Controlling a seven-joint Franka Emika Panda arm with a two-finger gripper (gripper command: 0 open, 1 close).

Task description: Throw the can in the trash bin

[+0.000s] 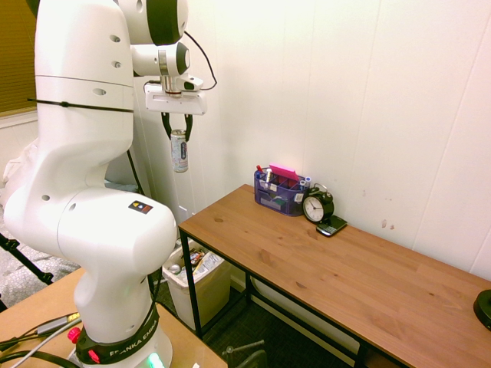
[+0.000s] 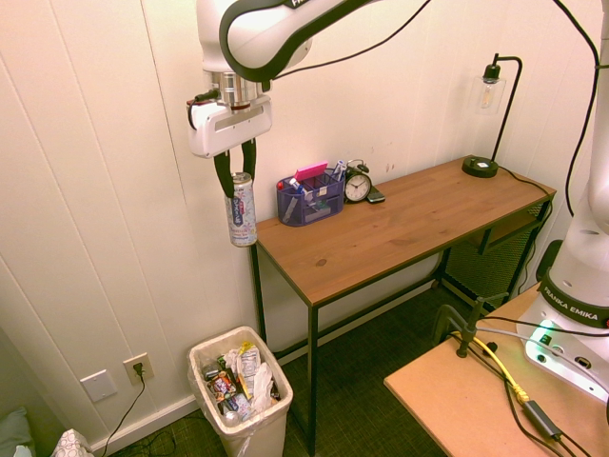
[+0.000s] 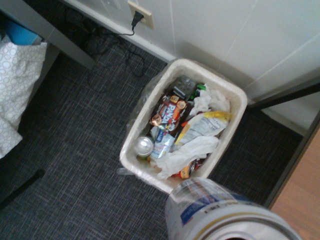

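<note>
Gripper (image 2: 236, 179) is clamped on the can (image 2: 242, 211) near its top rim, pointing straight down, can hanging upright in mid-air off the desk's end, roughly above the trash bin (image 2: 211, 354) on the floor. I'd judge the can light and thin-walled — slick metal, dents if squeezed hard, so the grip up by the stiffer rim suits it. Bin's cream plastic, already stuffed w/ wrappers and paper; can may bounce or perch on top. Wooden desk (image 1: 322, 268) beside it, white panelled wall, dark carpet — blue organizer (image 2: 309, 202) and alarm clock (image 2: 358, 186) at the back.
</note>
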